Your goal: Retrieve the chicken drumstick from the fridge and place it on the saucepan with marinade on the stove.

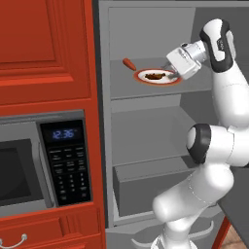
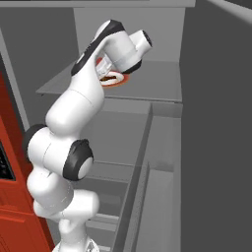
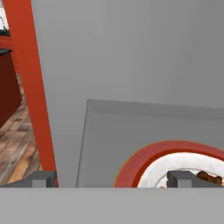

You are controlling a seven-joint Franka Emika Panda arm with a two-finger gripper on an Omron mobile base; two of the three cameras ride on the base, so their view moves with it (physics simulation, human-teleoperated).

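Observation:
The fridge (image 1: 146,29) stands open in front of me. On its upper shelf (image 1: 194,86) sits a white orange-rimmed plate (image 1: 146,80) with the dark brown chicken drumstick (image 1: 154,76) on it. My gripper (image 1: 171,75) is open, low over the plate's right edge, just right of the drumstick and apart from it. In the hand view the gripper (image 3: 113,179) straddles the plate's rim (image 3: 144,159), with the drumstick (image 3: 211,178) beside the right fingertip (image 3: 181,178). From the right base view the arm covers most of the plate (image 2: 114,80). The saucepan, marinade and stove are out of view.
A short orange stick (image 1: 129,63) lies on the shelf behind and left of the plate. Lower down are another shelf (image 1: 146,131) and a grey drawer (image 1: 146,187). Red cabinets and a black-fronted microwave (image 1: 44,165) stand to the left. The open fridge door (image 2: 216,123) bounds the right.

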